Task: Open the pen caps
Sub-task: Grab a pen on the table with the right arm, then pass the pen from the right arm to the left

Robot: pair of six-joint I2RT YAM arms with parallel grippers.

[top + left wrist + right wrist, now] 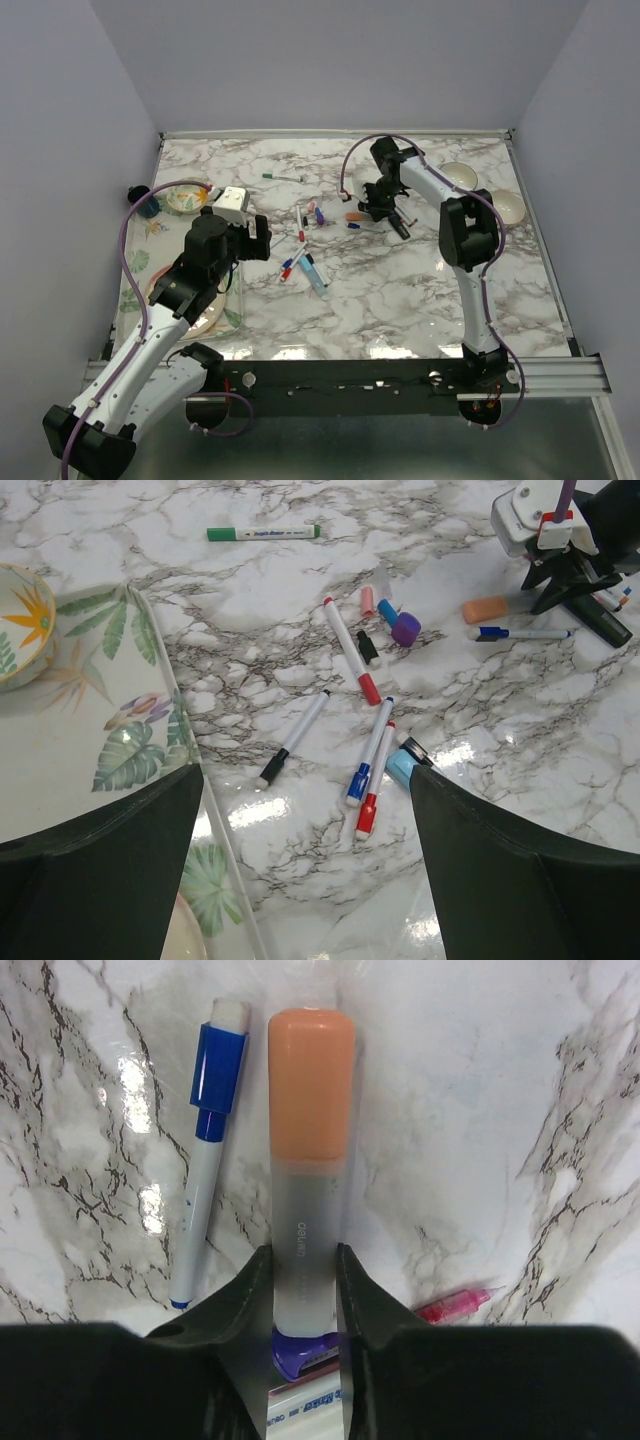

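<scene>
With the right gripper clasping the frosted marker near its tail and the left gripper wide open, pulling the orange cap may slide the body out.

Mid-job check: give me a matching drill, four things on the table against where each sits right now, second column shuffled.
1. orange-capped highlighter
2. green-capped pen
3. purple cap
4. floral bowl

A. on the leaf-print tray
B. between the right gripper's jaws
C. lying apart from the other pens
D. beside the light-blue cap

Pairs: 1-B, 2-C, 3-D, 4-A
</scene>
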